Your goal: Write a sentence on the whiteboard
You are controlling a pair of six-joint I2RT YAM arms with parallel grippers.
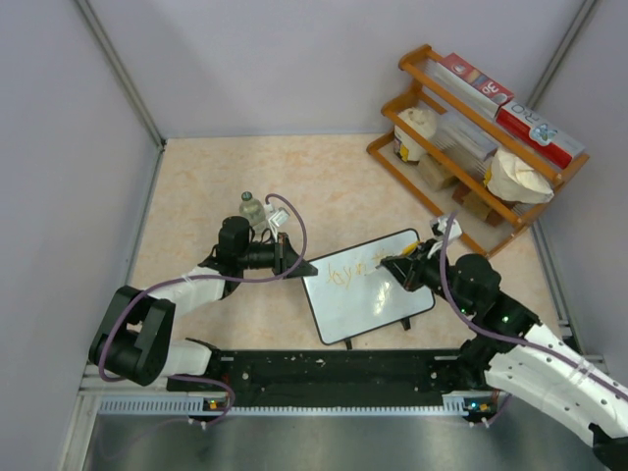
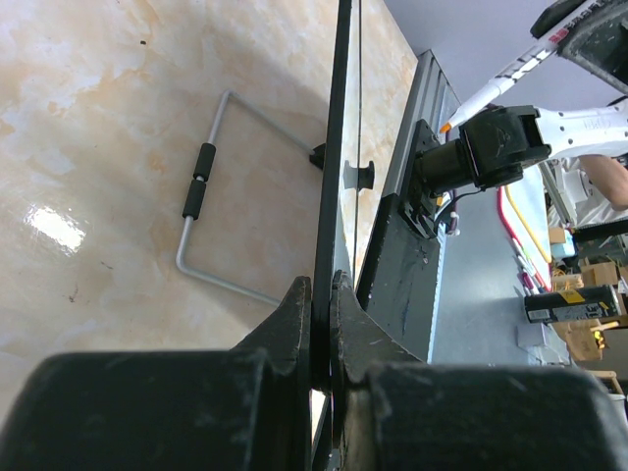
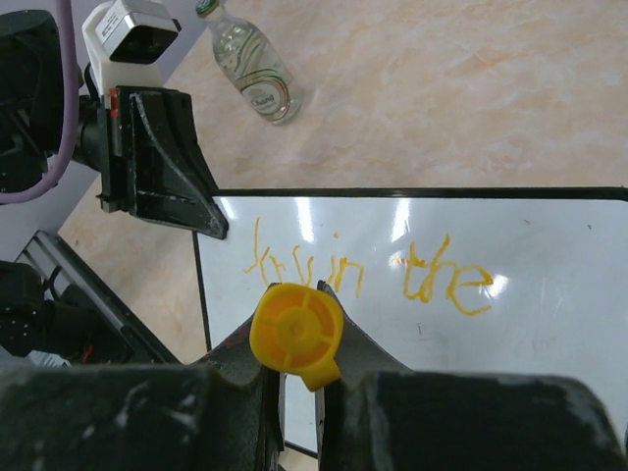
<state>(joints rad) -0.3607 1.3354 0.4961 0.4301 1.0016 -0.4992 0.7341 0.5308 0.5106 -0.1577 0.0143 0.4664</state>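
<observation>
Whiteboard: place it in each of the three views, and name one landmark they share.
Top external: the whiteboard sits lower centre, at an angle, between the two arms.
Left wrist: seen edge-on, a thin black line running up from the bottom centre.
Right wrist: it fills the middle and right, with orange writing, behind the marker.
Shared landmark: the left gripper, clamped on the board's edge in all three.

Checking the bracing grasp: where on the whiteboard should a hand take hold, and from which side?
Its left edge, from the left, pinched front and back. The whiteboard is a thin panel, so only an edge fits; this one is clear of the sentence and the right hand with its marker. The left hand pinches there.
</observation>
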